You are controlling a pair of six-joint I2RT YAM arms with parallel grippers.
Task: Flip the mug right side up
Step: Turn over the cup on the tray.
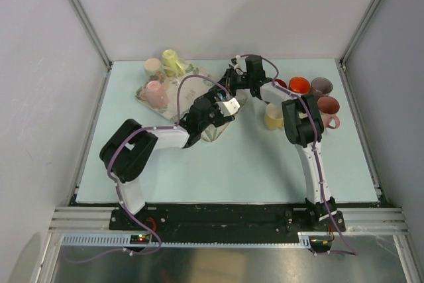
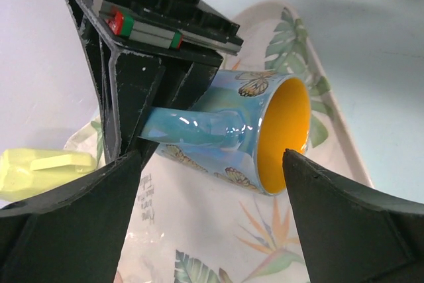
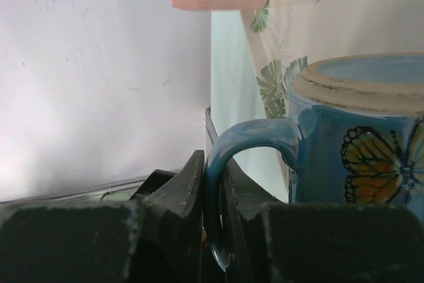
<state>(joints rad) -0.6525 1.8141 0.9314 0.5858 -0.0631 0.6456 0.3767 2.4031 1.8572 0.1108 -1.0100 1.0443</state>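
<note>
A: Blue mug: where?

B: Middle of the left wrist view, lying sideways over the leafy tray, with its yellow inside facing frame right. Can't tell whether it touches the tray.

A: Pincers?

B: Right pincer is clamped tight on the handle. Left pincer is spread wide, one finger on either side of the body, holding nothing.

A: Handling?

B: Glazed ceramic by the look of it: stiff, fairly heavy, slick, likely to chip if dropped. I'd judge it can swing when held by the handle alone. A second hold across the body should be steadier. The bare foot ring, upper right of the right wrist view, probably slips less.

A: Counts?

B: One blue mug, one tray, two arms. Top view shows three more on the tray, upper left: yellow mug, pale mug, pink mug. The cluster of mugs on the desk, upper right, has five, mouths up. There may be a sixth behind the arm, unsure.
</note>
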